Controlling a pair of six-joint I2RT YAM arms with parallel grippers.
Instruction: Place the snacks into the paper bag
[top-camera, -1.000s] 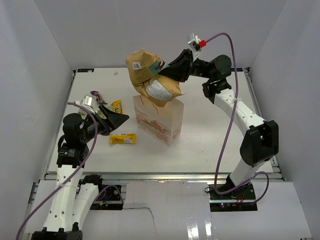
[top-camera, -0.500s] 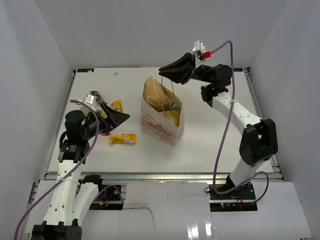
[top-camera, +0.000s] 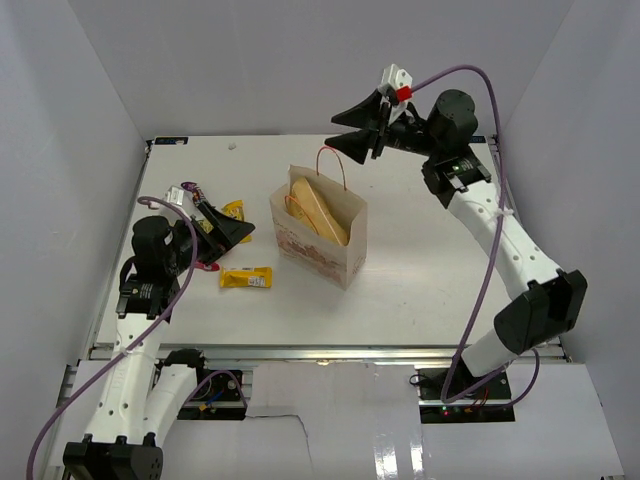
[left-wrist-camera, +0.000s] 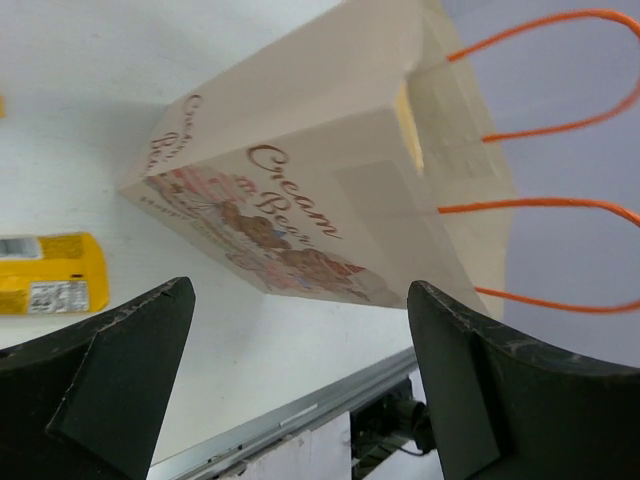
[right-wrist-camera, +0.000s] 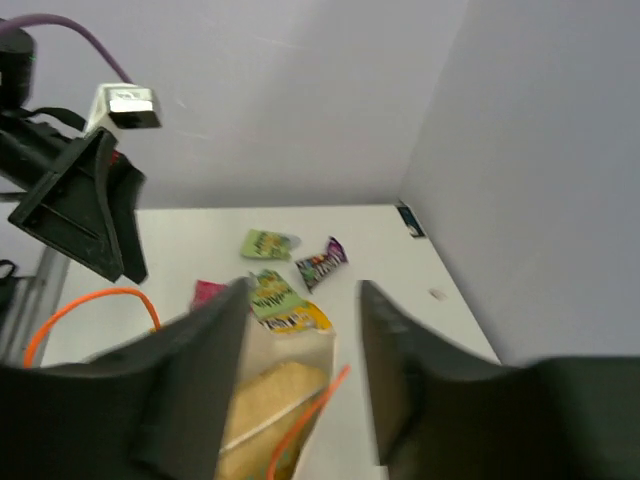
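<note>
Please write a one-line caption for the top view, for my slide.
Chip bag inside the upright paper bag; right hand open above it, left hand open near candy packets.

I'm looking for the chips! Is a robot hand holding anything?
No, nothing is held. The left gripper and right gripper are both open and empty; the chip bag sits in the paper bag.

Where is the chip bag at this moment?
In the top view, the chip bag sits inside the paper bag near the middle, right of the yellow packet.
</note>
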